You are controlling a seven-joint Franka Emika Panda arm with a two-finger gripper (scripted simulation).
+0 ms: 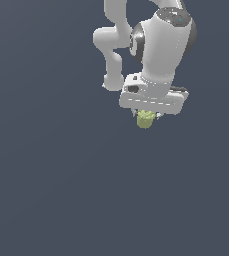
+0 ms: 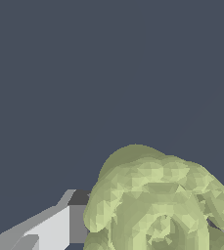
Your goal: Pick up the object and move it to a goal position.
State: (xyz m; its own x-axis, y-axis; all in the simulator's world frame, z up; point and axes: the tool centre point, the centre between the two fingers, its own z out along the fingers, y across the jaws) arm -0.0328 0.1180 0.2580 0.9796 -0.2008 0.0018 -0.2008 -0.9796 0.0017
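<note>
Yellow-green and lumpy, the object (image 1: 145,119) is the only loose item I count on my screens: one object, one arm (image 1: 156,45), one gripper (image 1: 147,117), and nothing else against the flat slate-grey background. From the exterior view I see the white arm coming down from the top edge, its wrist bent so that the broad white gripper body points downward, and the object pokes out just below that body, tucked between the short fingers. It is much narrower than the gripper body above it. I can make out small grey finger stubs on either side of it in that view, touching or very nearly touching its sides, though they are tiny and partly hidden. On the wrist view the object (image 2: 157,205) fills the near part of the picture, a bumpy mass of rounded lobes with ridges curling across its facing surface, and a pale grey finger (image 2: 55,229) sits right against one flank while a thin sliver of another grey part shows at the opposite flank. So I read the jaws as closed in around the object, pinching it from two sides. I see no surface under it in either view; below the object the exterior view shows only plain grey, well clear of anything else.
</note>
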